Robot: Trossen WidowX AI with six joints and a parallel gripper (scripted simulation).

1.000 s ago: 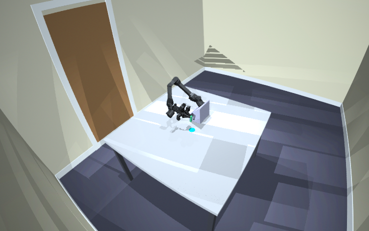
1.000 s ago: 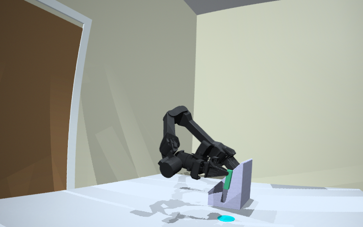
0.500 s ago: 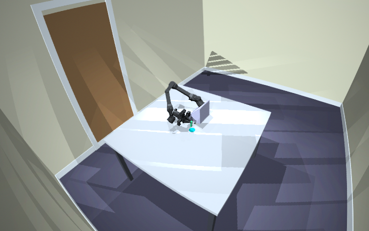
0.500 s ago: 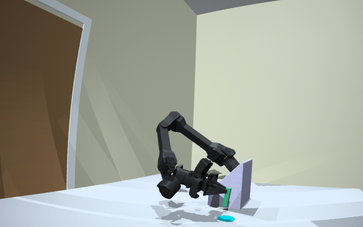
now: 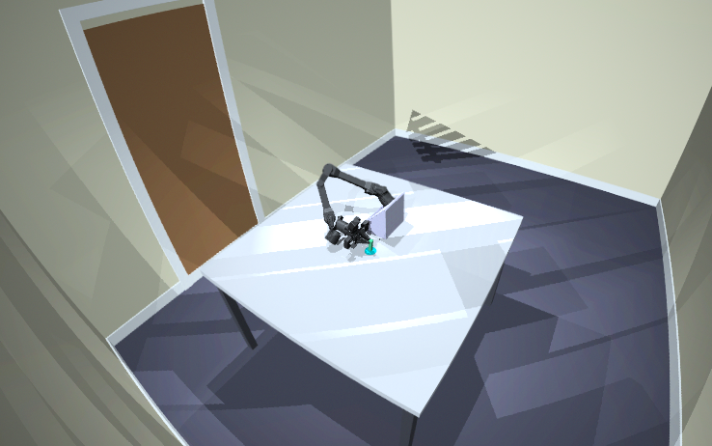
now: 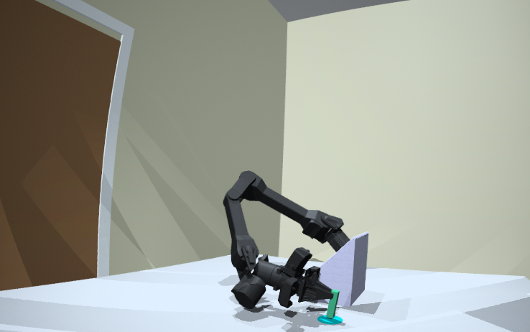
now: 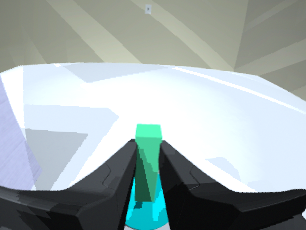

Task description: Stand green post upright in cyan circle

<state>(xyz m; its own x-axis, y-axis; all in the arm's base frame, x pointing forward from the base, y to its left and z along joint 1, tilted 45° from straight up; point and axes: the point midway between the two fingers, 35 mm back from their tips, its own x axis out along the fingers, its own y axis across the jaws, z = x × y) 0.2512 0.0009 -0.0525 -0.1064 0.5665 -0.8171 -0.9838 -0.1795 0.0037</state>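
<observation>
A pale counter (image 5: 336,315) on dark legs stands in the room's corner, streaked with bands of light. To its left a brown door (image 5: 168,136) sits in a light grey frame; olive and cream walls rise behind it. Beneath it spreads a dark purple patchwork floor (image 5: 578,315).

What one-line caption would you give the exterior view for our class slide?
Gripper holds the green post nearly upright on the cyan circle, beside a lavender wedge.

Glossy pale table (image 5: 336,315), matt black arm (image 6: 273,199), smooth green post (image 6: 332,304)
</observation>
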